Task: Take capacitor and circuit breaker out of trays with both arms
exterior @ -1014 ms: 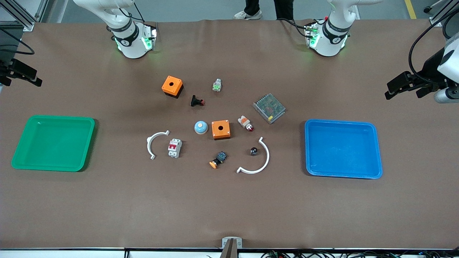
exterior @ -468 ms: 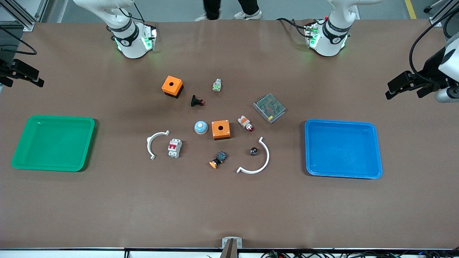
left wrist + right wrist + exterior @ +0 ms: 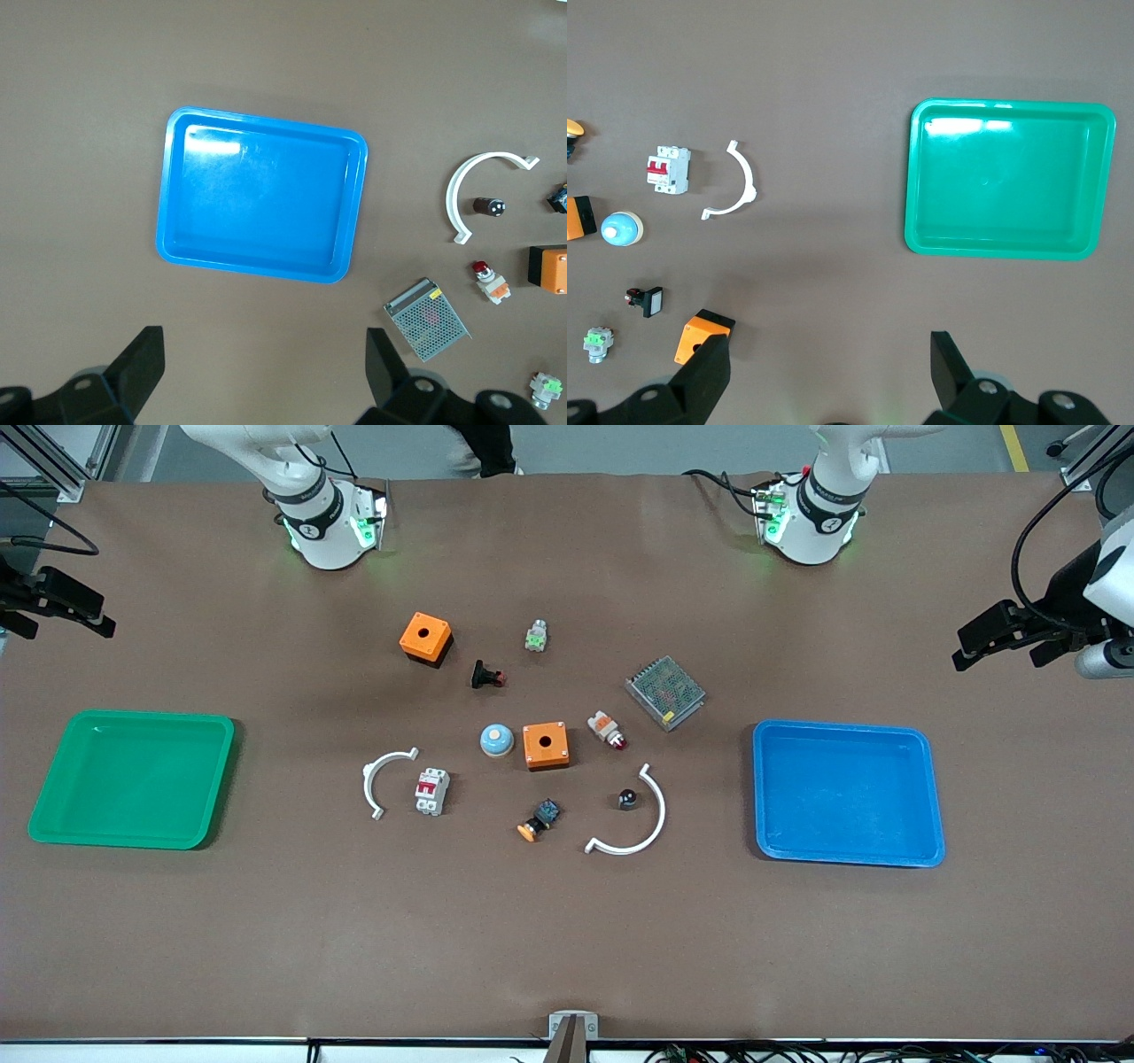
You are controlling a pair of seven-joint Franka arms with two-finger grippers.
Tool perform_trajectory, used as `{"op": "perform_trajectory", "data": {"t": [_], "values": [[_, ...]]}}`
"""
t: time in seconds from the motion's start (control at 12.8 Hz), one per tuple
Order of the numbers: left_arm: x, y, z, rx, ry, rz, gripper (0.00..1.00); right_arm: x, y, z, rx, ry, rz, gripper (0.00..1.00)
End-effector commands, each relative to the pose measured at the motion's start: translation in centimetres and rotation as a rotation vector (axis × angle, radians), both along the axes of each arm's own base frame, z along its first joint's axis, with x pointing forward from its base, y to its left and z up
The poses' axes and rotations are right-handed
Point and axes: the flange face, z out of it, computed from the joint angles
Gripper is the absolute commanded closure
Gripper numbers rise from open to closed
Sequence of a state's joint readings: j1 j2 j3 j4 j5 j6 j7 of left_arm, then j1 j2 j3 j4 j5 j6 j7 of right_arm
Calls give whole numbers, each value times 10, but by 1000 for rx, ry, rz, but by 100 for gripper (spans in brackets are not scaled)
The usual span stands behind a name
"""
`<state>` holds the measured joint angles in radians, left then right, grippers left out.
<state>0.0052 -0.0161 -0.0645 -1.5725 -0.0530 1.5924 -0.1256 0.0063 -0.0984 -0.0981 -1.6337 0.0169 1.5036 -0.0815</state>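
Observation:
The capacitor [image 3: 627, 798], a tiny black cylinder, lies inside a white arc toward the left arm's end of the cluster. It also shows in the left wrist view [image 3: 487, 206]. The breaker [image 3: 432, 791], a light-grey block with red levers, lies beside a smaller white arc and shows in the right wrist view [image 3: 667, 169]. My left gripper [image 3: 997, 646] is open and empty, high over the table's end near the blue tray [image 3: 846, 728]. Its fingers [image 3: 142, 363] frame bare table. My right gripper [image 3: 62, 611] is open and empty, high over the other end near the green tray [image 3: 133, 716].
Mid-table lie two orange boxes [image 3: 425, 638] [image 3: 546, 745], a mesh-covered module [image 3: 665, 693], a blue dome [image 3: 497, 740], a red-tipped button [image 3: 486, 676], an orange-capped switch [image 3: 539, 820], a white-and-orange part [image 3: 607, 730] and two white arcs [image 3: 383, 779] [image 3: 633, 824].
My right gripper has drifted slightly toward the table's middle. The left gripper and the parts on the table have not moved. A person walks past the table's edge by the bases.

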Motion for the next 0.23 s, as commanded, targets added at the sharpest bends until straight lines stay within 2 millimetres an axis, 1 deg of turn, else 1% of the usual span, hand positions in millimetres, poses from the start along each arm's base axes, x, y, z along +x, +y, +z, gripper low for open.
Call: {"op": "perform_trajectory", "data": {"t": [0.0, 0.16], "values": [[2, 1, 5, 1, 0, -13, 0, -8, 1, 3, 3, -17, 7, 0], [2, 1, 5, 1, 0, -12, 0, -8, 1, 3, 5, -17, 6, 0]]}}
